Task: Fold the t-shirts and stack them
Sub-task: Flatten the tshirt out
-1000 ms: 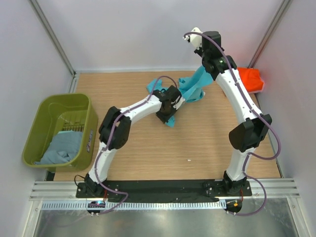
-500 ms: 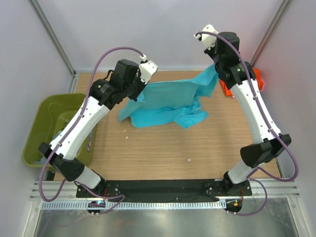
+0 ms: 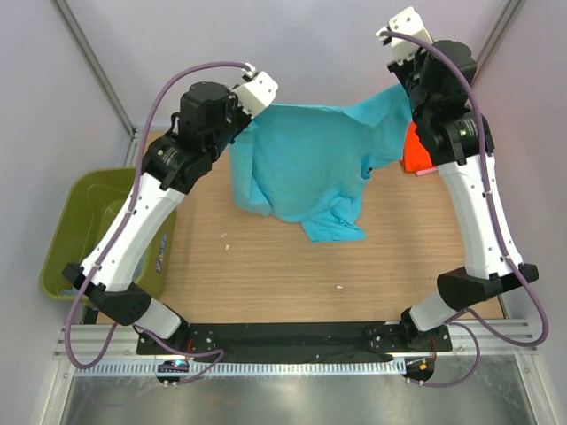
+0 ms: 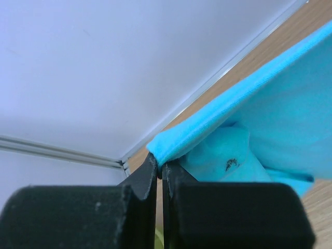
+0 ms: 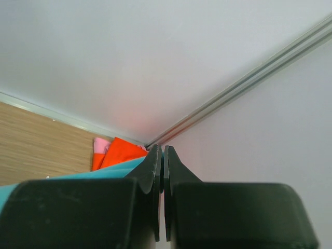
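- Left gripper [image 4: 160,168]: the 2 fingers are pressed together with only a hairline slit between them, clamped on a folded edge of the turquoise t-shirt [image 3: 306,164]. It is raised above the far-left part of the table [image 3: 390,266].
- Right gripper [image 5: 162,150]: the 2 fingers are likewise pressed together and pinch the opposite corner of the same shirt. It is raised at the far-right corner, close to the walls.
- Turquoise t-shirt: held in the air between the 2 grippers. Its top edge is pulled nearly taut and runs left to right, which is its long axis. The body hangs down from that edge toward the near side. The lower part is gathered in folds and a crumpled tail lies low over the middle of the table; I cannot tell whether it touches the wood.
- Orange-red t-shirt [image 3: 416,152]: lies at the far-right corner of the table, partly hidden behind the right arm and the turquoise cloth.
- Pink t-shirt [image 5: 99,150]: a narrow strip showing, touching the orange-red one along its near edge.
- Olive-green bin [image 3: 80,221]: beside the table's left edge, partly covered by the left arm.
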Motion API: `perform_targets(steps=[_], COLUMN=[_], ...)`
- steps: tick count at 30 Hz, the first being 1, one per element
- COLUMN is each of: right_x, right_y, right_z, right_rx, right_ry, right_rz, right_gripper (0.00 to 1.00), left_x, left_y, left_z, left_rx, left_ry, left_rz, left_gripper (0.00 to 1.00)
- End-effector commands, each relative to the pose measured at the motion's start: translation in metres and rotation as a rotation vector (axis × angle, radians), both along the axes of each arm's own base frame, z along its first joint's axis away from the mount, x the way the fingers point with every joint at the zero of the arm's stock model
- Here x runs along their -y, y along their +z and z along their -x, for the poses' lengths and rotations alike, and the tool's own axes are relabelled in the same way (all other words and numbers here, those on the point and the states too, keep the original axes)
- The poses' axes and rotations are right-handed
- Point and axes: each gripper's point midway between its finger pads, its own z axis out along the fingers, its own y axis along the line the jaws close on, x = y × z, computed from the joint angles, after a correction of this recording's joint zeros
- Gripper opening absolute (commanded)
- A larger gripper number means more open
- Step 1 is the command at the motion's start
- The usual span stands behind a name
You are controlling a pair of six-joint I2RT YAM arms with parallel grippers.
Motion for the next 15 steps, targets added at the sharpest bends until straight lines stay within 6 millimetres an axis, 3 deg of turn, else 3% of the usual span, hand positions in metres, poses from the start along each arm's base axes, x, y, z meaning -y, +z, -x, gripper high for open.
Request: perform_targets(steps=[1, 4, 8, 11, 15], right_x=[0.005, 0.005, 0.002, 0.002, -0.001], right_y=[0.024, 0.031, 0.049, 0.065, 0.088], right_z=[0.022, 0.042, 0.079, 0.092, 0.096], right_rx=[0.067, 0.075, 0.101, 0.137, 0.211], right_ry=[0.014, 0.050, 0.133, 0.165, 0.187], right_rz=[-0.048, -0.078, -0.118, -0.135, -0.156], right_gripper=[0.01, 0.01, 0.01, 0.01, 0.01], left_x=[-0.018, -0.027, -0.040, -0.042, -0.038], left_y=[0.031, 0.022, 0.042, 0.056, 0.076], left_z=[0.018, 0.040, 0.066, 0.071, 0.064], left_rx=[0.092, 0.044, 0.072, 0.116, 0.189], left_ry=[0.005, -0.008, -0.026, -0.056, -0.070], left_rz=[0.025, 0.060, 0.117, 0.100, 0.086], left_gripper=[0.00, 0.00, 0.00, 0.00, 0.00])
